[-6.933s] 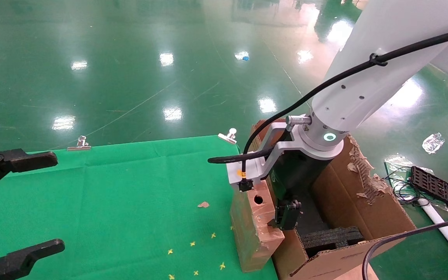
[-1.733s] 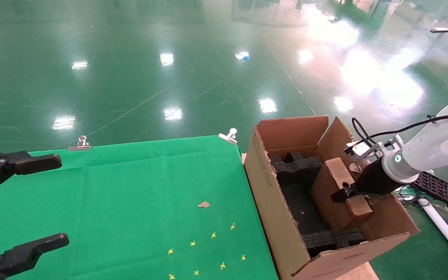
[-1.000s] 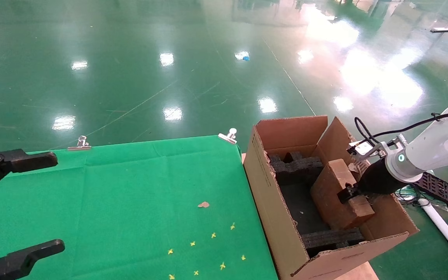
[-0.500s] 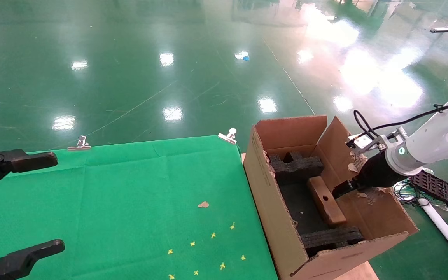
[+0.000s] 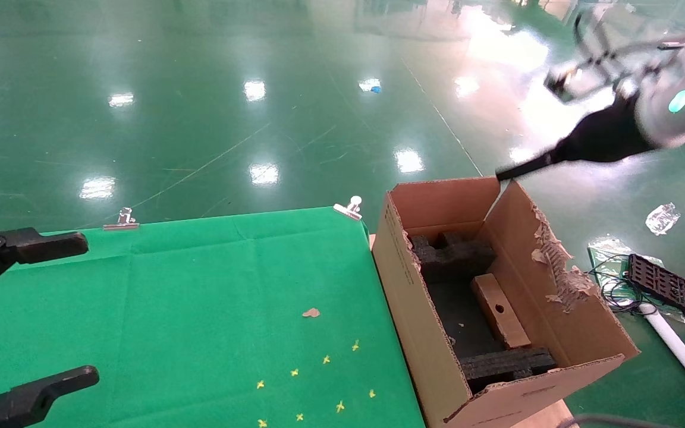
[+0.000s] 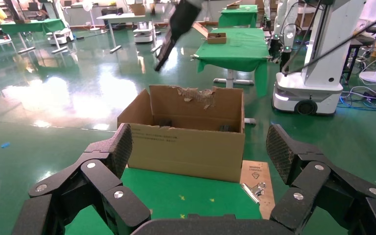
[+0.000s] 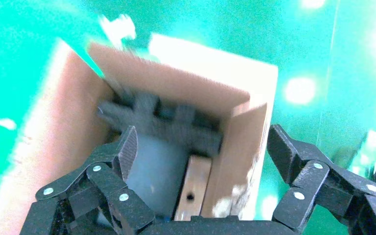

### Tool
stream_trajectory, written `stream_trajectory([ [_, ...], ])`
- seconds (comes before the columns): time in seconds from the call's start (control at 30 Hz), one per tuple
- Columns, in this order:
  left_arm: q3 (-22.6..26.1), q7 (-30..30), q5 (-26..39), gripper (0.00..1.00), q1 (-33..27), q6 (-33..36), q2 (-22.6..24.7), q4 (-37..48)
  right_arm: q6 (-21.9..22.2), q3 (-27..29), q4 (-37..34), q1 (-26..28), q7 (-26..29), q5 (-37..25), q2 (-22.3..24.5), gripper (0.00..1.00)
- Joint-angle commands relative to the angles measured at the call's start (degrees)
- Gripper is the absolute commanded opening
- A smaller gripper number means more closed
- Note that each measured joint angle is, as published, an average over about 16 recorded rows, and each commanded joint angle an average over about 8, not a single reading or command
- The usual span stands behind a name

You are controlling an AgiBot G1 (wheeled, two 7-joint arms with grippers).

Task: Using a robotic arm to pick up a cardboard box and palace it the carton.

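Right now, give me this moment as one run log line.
cardboard box: lying in carton | right gripper: open, above carton | left gripper: open, parked

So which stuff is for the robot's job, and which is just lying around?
For the job: small box, lying inside the big carton; right gripper, empty above it.

Lying about: metal clips, yellow marks on the cloth, black tray, left gripper parked over the green cloth.

One cardboard box [image 5: 499, 310]. One carton [image 5: 437, 351]. Two foam blocks [image 5: 451, 255] inside carton. Three metal clips [image 5: 121, 220] at green cloth [image 5: 170, 315] edge. Eight yellow cross marks [image 5: 295, 373] on cloth. Two grippers: left gripper [image 5: 21, 315], right gripper [image 5: 503, 175].
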Motion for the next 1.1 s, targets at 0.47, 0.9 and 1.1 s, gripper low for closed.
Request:
stream_trajectory([
  [0.47,0.0,0.0,0.0,1.00,0.0,0.0,0.0,0.0,0.1,5.9,7.6,5.4,-7.0,5.5,4.8,1.00],
  [0.9,0.1,0.1,-0.1,1.00,0.0,0.0,0.0,0.1,-3.2,20.6,20.5,-8.6,-10.7,10.8,6.6,1.00],
  [1.1,0.1,0.1,-0.1,1.00,0.0,0.0,0.0,0.1,-4.8,27.7,26.7,-15.5,-12.5,13.3,7.4,1.00],
])
